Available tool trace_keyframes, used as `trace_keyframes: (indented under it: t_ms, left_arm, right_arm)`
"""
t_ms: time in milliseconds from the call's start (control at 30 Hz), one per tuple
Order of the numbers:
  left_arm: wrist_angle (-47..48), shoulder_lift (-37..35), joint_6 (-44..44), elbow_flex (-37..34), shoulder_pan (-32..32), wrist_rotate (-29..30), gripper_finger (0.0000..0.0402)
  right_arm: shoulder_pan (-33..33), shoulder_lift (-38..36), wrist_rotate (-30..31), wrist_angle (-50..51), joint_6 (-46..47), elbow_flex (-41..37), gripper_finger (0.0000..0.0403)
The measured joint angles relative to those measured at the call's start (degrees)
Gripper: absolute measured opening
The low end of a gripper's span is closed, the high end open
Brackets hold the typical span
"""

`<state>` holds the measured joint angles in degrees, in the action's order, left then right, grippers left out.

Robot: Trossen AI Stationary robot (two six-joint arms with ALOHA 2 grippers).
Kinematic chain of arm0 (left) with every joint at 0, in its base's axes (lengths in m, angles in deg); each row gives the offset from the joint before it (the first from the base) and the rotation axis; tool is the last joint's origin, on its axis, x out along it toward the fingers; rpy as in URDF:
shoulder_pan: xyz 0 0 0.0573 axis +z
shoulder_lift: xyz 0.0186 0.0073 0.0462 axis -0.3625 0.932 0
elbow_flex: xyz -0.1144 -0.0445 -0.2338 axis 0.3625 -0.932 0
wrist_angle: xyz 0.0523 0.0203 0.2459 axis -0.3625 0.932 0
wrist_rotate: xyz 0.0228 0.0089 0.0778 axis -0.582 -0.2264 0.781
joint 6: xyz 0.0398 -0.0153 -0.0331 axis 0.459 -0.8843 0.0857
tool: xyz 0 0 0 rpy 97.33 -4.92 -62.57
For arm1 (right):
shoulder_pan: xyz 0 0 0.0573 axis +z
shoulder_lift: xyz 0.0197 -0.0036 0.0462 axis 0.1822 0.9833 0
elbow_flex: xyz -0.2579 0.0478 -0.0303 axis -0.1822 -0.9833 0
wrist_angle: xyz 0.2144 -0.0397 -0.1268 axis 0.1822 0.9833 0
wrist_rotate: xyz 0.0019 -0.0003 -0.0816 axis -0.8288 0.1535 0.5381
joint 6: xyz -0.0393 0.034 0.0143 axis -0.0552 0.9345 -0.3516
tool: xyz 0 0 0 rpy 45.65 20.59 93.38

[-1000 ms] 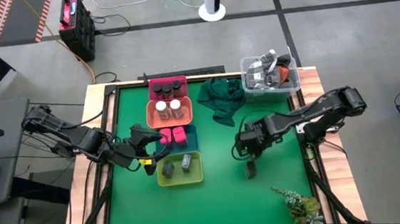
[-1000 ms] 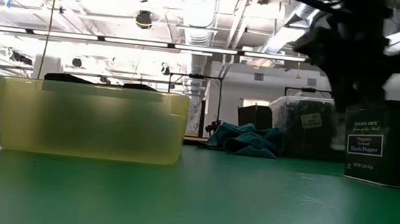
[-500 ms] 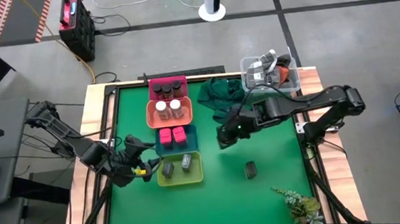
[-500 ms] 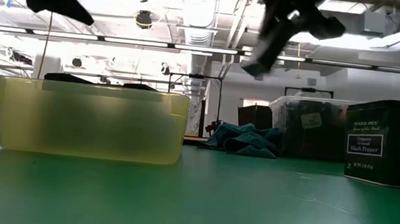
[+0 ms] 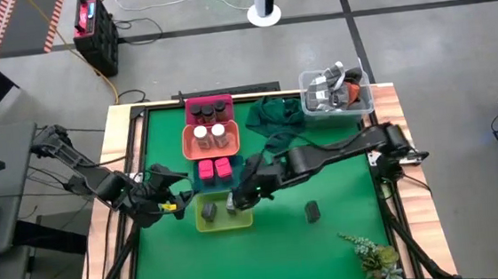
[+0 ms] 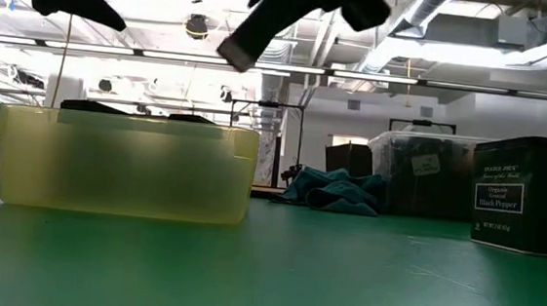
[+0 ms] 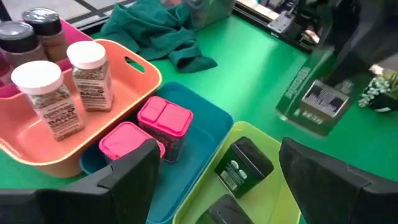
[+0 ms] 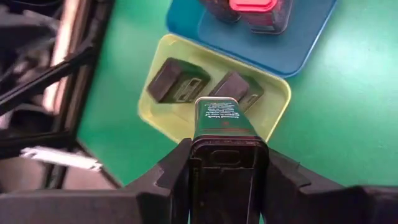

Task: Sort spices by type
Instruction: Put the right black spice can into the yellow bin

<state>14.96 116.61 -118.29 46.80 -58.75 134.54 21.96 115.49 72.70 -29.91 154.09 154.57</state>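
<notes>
The right tool [image 8: 222, 163] grips a dark grey box [image 8: 222, 121] between its fingers, the box's long axis running straight out from the fingers, its label end pointing down toward the yellow tray [image 8: 186, 118]. It hangs above that tray's edge, where two more grey boxes [image 8: 176, 81] stand upright side by side. From above, the right arm reaches low and long across the green desk [image 5: 328, 240] from the right side, its tool [image 5: 238, 198] at the tray's right end. Another grey box [image 5: 312, 211] stands alone on the desk, well apart. The left tool [image 5: 176, 203] waits just left of the tray, its fingers [image 7: 134, 177] spread wide and empty. In the low view the held box is a blurred dark shape overhead.
</notes>
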Motion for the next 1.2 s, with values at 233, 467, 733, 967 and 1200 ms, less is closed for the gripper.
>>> trace_keyframes:
  t_ms: [233,467,733,967,1200]
  left_arm:
    - [3.2,-5.6,0.1,0.0,0.0,-0.1,0.0316]
    - [5.0,-10.4,0.1,0.1,0.0,-2.1,0.0316]
    - [4.9,-11.1,1.7,0.1,0.0,-0.8,0.0316]
    - [5.0,-11.1,1.2,0.1,0.0,-0.9,0.0316]
    - [5.0,-11.1,1.3,0.1,0.0,-1.0,0.0316]
  right_arm:
    - [0.3,7.8,-0.5,5.5,2.0,7.4,0.0165]
    - [1.4,7.8,-3.8,10.3,5.6,7.5,0.0165]
    - [-0.4,10.1,-4.4,7.9,5.1,7.5,0.0165]
    - [-0.3,12.4,-7.4,6.9,5.3,7.5,0.0165]
    - [-2.2,12.4,-5.6,7.5,5.4,7.5,0.0165]
